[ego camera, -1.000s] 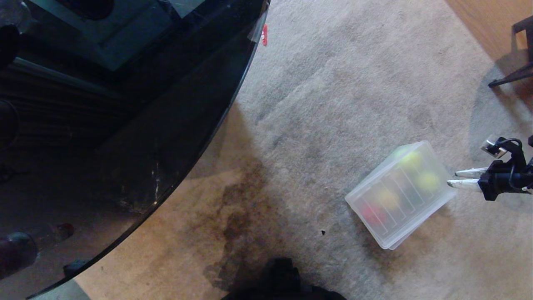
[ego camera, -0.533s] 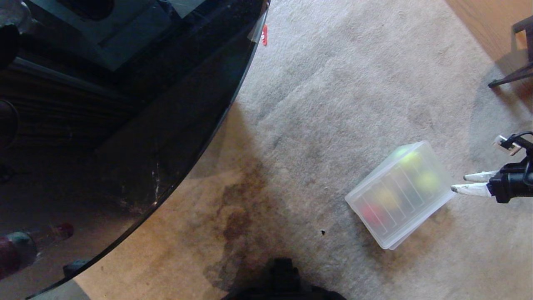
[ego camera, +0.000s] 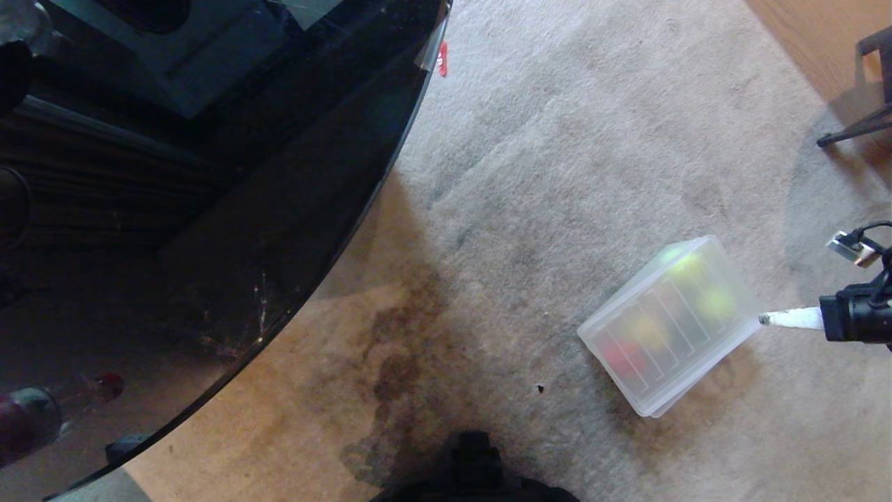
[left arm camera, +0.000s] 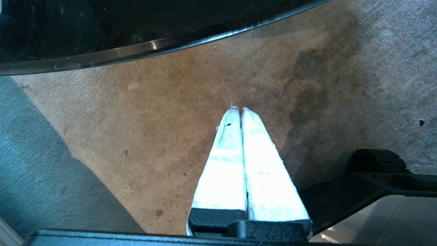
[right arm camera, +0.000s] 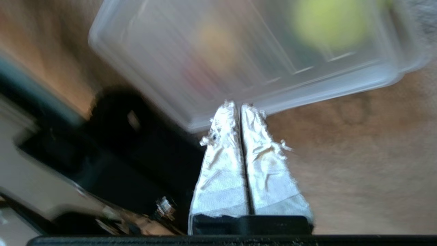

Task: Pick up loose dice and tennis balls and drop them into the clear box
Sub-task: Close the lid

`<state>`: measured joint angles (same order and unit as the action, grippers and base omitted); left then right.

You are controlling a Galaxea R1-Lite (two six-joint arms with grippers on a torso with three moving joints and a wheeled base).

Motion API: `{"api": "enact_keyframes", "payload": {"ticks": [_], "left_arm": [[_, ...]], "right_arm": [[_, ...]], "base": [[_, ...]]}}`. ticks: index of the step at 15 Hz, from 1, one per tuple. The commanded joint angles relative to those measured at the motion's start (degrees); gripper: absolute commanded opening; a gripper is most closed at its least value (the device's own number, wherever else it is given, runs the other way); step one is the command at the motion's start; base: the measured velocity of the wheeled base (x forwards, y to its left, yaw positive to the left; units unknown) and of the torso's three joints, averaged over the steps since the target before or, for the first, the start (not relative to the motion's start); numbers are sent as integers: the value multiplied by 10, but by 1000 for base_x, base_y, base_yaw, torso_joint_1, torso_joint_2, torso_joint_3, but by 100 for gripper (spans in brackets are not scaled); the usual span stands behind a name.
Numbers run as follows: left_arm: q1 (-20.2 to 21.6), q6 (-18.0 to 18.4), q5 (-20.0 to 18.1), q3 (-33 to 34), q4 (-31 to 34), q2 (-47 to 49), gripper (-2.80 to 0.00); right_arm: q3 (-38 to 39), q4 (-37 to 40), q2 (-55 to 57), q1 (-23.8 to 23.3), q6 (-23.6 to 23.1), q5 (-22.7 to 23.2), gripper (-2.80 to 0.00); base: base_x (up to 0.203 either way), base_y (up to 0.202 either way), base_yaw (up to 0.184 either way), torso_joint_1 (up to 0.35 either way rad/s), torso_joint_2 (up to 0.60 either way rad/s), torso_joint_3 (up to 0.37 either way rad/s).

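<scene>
The clear box (ego camera: 651,406) lies on the carpet at the right of the head view. Blurred through its frosted, ribbed plastic show two yellow-green tennis balls (ego camera: 687,265) (ego camera: 716,304), a yellow die (ego camera: 648,332) and a red die (ego camera: 619,357). My right gripper (ego camera: 764,319) is shut and empty, its tip just off the box's right corner. In the right wrist view the box (right arm camera: 324,85) fills the space beyond the shut fingertips, with one tennis ball (right arm camera: 329,24) inside. My left gripper (left arm camera: 238,109) hangs shut over bare carpet.
A dark glass table (ego camera: 209,174) fills the left, its curved edge running down to the front. A black chair leg (ego camera: 857,129) and wooden floor (ego camera: 801,28) are at the far right. A dark stain (ego camera: 397,355) marks the carpet before my base (ego camera: 474,467).
The right gripper's fingers stood apart beside the box and have now closed together. The arm has drawn slightly right, away from the box. The box has not moved.
</scene>
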<state>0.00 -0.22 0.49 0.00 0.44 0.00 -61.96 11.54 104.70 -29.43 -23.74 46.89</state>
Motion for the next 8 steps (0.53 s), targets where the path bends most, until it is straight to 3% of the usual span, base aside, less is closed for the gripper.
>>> {"api": "enact_keyframes", "payload": {"ticks": [1, 4, 8], "left_arm": [[0, 0, 0, 0, 0, 0, -280], [0, 0, 0, 0, 0, 0, -280], [0, 0, 0, 0, 0, 0, -280]], "right_arm": [[-3, -44, 7, 0, 62, -8, -280], [-4, -147, 26, 6, 169, -91, -280], [-1, -165, 52, 20, 176, -93, -280]], "base": [[0, 0, 0, 0, 0, 0], [0, 0, 0, 0, 0, 0], [0, 0, 0, 0, 0, 0]]}}
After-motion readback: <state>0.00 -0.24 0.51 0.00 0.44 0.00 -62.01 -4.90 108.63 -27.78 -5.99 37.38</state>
